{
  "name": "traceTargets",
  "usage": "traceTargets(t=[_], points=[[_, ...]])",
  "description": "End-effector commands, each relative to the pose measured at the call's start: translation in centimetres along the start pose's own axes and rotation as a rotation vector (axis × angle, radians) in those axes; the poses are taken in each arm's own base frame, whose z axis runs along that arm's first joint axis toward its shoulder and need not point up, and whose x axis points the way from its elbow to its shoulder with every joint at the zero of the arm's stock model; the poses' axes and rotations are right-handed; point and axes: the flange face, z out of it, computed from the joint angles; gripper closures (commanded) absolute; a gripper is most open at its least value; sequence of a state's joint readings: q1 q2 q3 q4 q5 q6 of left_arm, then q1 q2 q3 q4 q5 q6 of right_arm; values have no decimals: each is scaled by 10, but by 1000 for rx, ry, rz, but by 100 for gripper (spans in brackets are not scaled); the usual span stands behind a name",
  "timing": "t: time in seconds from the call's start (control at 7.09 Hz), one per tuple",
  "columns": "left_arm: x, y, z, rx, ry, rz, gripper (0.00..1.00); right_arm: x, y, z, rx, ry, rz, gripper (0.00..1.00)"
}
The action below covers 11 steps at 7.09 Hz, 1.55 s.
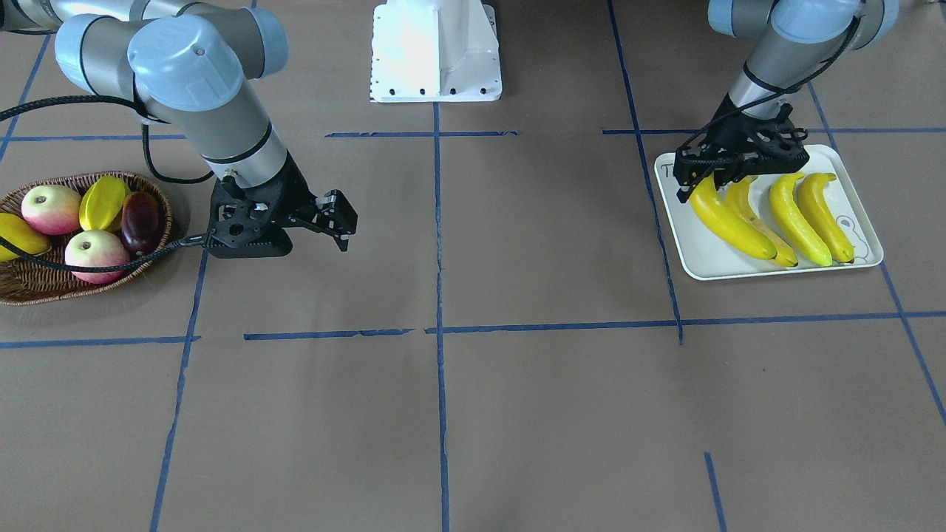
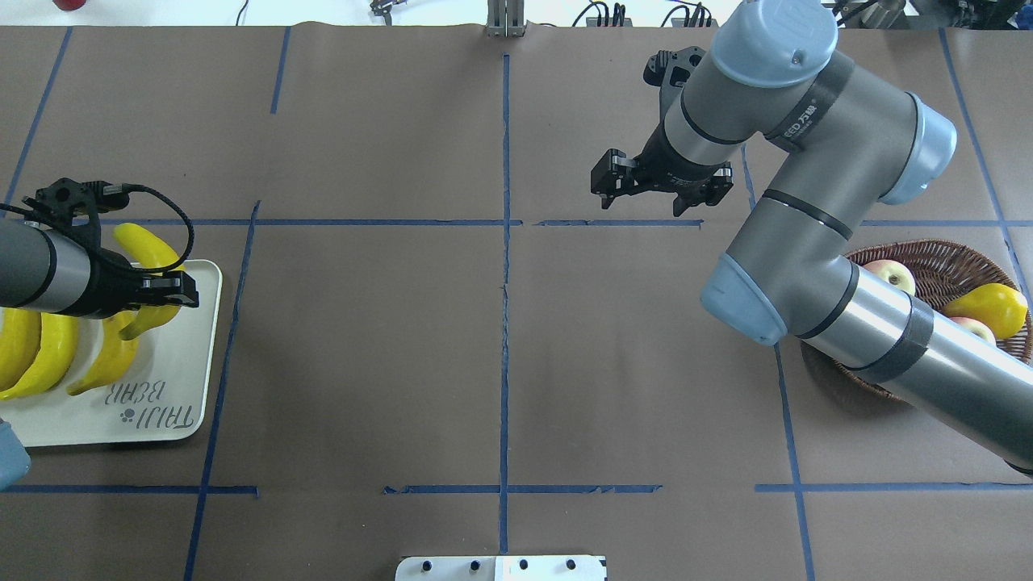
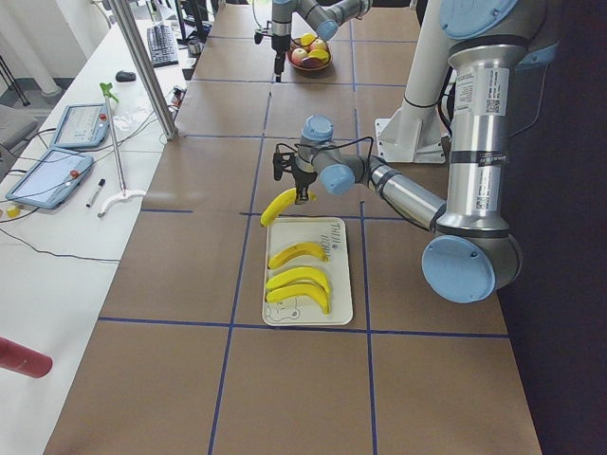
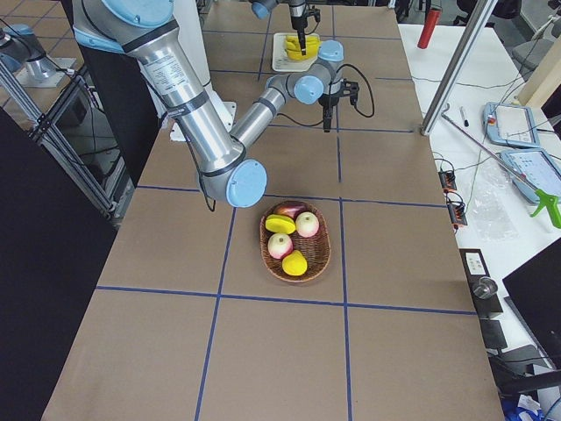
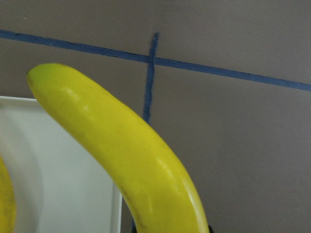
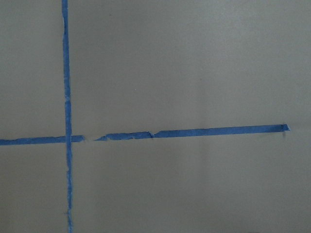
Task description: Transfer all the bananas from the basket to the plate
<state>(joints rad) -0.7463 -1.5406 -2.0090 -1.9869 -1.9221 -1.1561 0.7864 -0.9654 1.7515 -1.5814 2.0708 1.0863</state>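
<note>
Left fingers pinching a long curved yellow banana near one end, over the edge of the off-white rectangular plate printed "TAIJI BEAR". Its long axis roughly parallels three more yellow bananas lying across the plate. Right fingers spread over bare desk. Brown wicker basket holds pink-green apples, ribbed starfruit, yellow pear.
</note>
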Motion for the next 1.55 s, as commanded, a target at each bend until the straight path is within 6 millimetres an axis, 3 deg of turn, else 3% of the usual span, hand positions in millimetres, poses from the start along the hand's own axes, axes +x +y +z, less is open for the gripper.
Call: traceTargets(t=[0.0,0.42,0.71,0.99,1.27,1.41], points=[[-22,8,8,4,-14,81,91,3,-1,-2,1,2,-7,0],[-44,16,47,-7,15,103,90,4,-2,-1,0,5,-7,0],[-50,23,60,-30,8,107,86,3,0,-2,0,2,-10,0],[-54,27,69,-46,-3,109,76,3,0,-2,1,3,-10,0],[-55,34,78,-66,-15,117,59,3,0,-1,0,3,-11,0],[-56,34,79,-67,-17,116,58,3,0,-1,0,3,-11,0]])
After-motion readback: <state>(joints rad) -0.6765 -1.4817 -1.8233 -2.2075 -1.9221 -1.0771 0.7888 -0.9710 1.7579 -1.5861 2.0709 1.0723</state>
